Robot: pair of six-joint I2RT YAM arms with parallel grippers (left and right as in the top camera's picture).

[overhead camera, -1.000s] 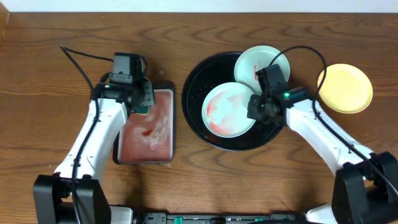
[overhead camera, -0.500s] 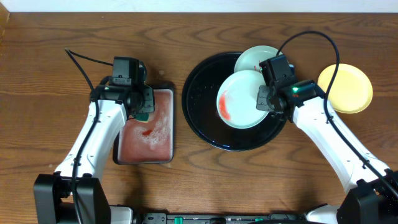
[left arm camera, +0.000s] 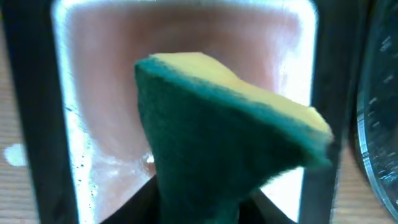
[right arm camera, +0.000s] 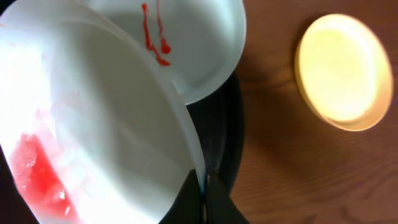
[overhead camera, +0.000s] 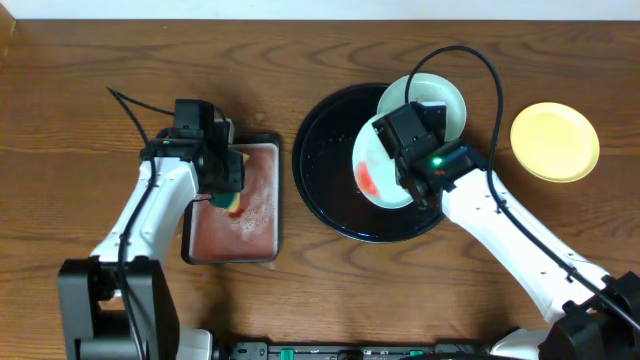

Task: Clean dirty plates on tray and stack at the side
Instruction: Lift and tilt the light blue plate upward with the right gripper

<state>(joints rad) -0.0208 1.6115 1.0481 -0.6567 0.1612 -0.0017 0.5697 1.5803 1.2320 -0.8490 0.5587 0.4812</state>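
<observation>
One item is clamped, one is being let go: sponge (left arm camera: 217, 143) in opening left claw (overhead camera: 228, 190), 9 o'clock of the tray (overhead camera: 320, 170); red-smeared plate (overhead camera: 375, 172) in right claw (right arm camera: 202, 186).

Left gripper (overhead camera: 226, 188) releasing sponge (left arm camera: 211, 143), right gripper (right arm camera: 202, 185) pinching plate (right arm camera: 112, 137) rim, both arms extended forward

Bench (overhead camera: 80, 80): mid-brown wood, darker grain lines.
Round tray (overhead camera: 320, 170): glossy black with fine pale specks.
Smeared plate (overhead camera: 372, 150): mint-white, one broad red patch near its edge.
Streaked plate (right arm camera: 199, 43): mint-white, thin red lines.
Yellow plate (overhead camera: 555, 141): plain pale yellow.
Rectangular tray (overhead camera: 250, 225): black rim, pinkish foamy inside.
Sponge (left arm camera: 217, 143): dark green face, yellow back.
</observation>
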